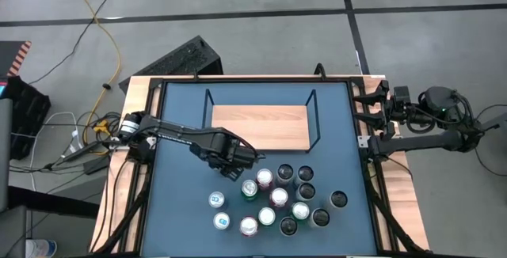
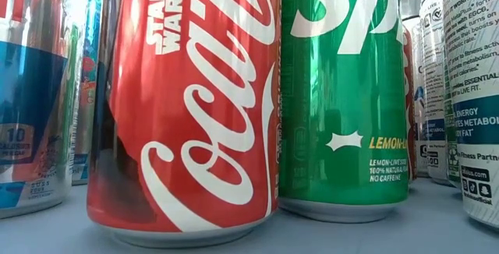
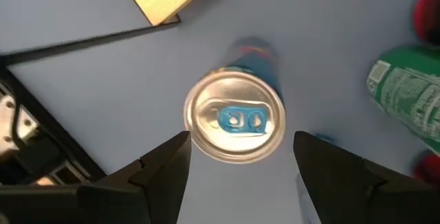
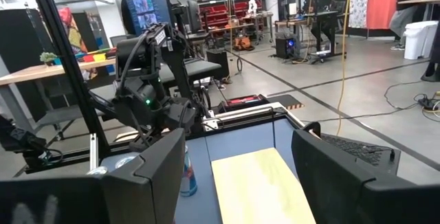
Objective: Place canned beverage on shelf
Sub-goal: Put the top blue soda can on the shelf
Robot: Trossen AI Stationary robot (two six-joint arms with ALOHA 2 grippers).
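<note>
A silver can with a blue tab [image 3: 234, 117] stands upright on the blue tabletop, near the shelf's front left corner. My left gripper [image 3: 240, 141] hangs over it, pointing down and open, one finger to each side of the can's top and clear of it. In the high view my left gripper [image 1: 231, 160] hides this can. The right wrist view shows the can [image 4: 187, 176] below the left arm. The shelf [image 1: 261, 127], a light-wood board in a black wire frame, lies at the table's far middle. My right gripper [image 4: 237, 162] waits open and level at the table's right edge.
Several more cans [image 1: 285, 199] stand upright in a cluster in front of the shelf, toward the near right. A green can [image 3: 405, 100] and a red one [image 3: 430, 11] are closest to my left gripper. The low view is filled by a red cola can [image 2: 183, 106] and a green can [image 2: 343, 90].
</note>
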